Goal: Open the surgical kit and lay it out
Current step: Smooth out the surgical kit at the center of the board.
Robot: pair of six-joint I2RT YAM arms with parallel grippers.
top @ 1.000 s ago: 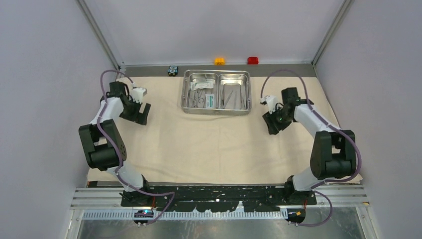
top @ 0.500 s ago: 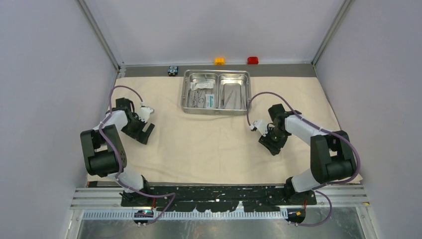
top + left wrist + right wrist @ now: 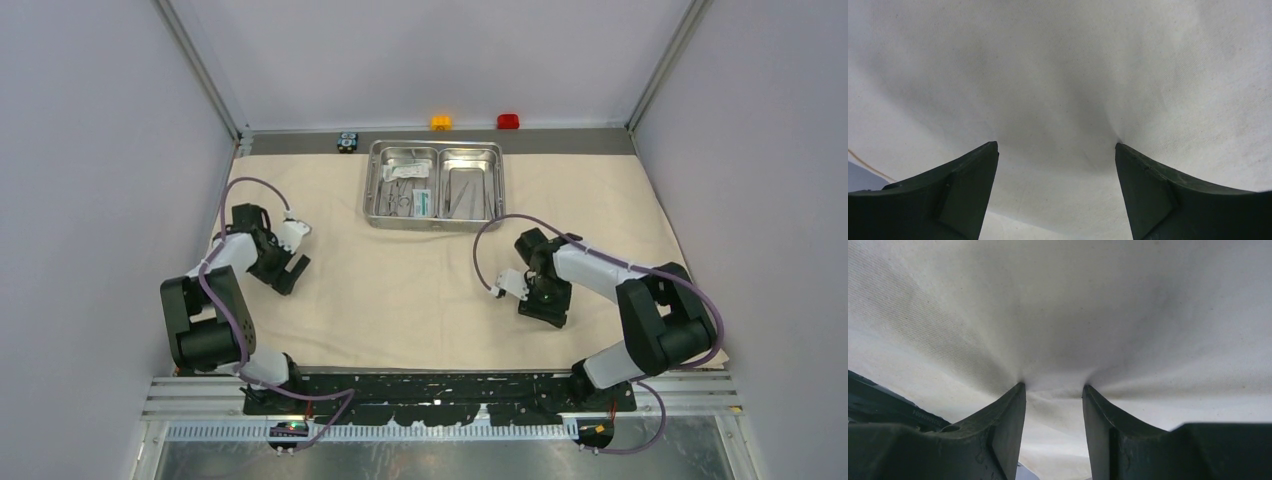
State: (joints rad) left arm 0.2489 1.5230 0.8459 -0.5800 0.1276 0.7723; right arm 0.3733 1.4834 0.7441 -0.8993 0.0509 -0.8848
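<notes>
Cloth wrap [image 3: 420, 290], soft, light and limp, lies flat over the bench; it is best taken by an edge or a pinched-up fold. The steel tray [image 3: 430, 225], stiff and slick, sits midway along the cloth's far edge, best gripped by its rim. The left gripper [image 3: 1055, 146] is spread wide, tips on cloth near the left edge. The right gripper [image 3: 1053, 385] is half-closed with cloth puckering between its tips; whether it is caught, I cannot tell. A second ago both worked farther back, beside the tray, which has not moved.

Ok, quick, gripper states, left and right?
Left gripper: open, tips on the cloth wrap, holding nothing.
Right gripper: jaws half apart, pressing the cloth wrap; grip cannot be told.
</notes>
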